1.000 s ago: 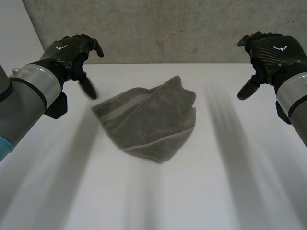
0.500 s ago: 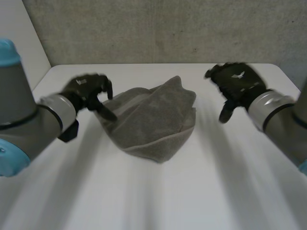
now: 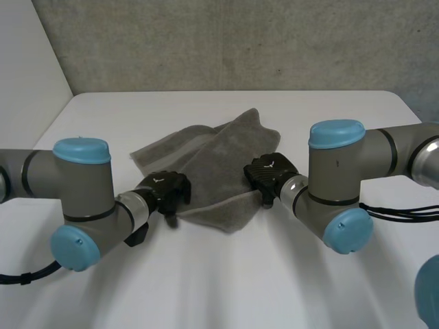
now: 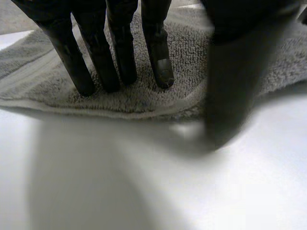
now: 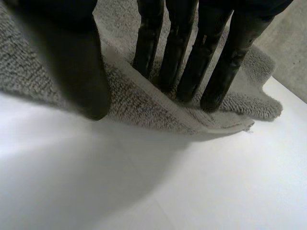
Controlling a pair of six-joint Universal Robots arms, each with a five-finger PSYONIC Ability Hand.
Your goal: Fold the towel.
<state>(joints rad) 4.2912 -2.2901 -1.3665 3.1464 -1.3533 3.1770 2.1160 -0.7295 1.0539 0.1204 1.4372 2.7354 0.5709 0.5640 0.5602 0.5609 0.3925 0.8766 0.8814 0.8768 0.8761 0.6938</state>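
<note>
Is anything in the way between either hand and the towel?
Nothing visible does. The left hand has straight fingers resting on the towel at its near left edge, and the right hand rests straight fingers on the near right edge.

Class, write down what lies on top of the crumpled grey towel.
The black left hand and black right hand rest straight fingers on the near edge of the grey towel. The white table beneath is only partly covered.

We look down from the near side across the table (image 3: 226, 288) toward the far wall (image 3: 240, 41); our wrist cameras sit low and close, sharing the towel (image 4: 187, 57) at its near edge.
</note>
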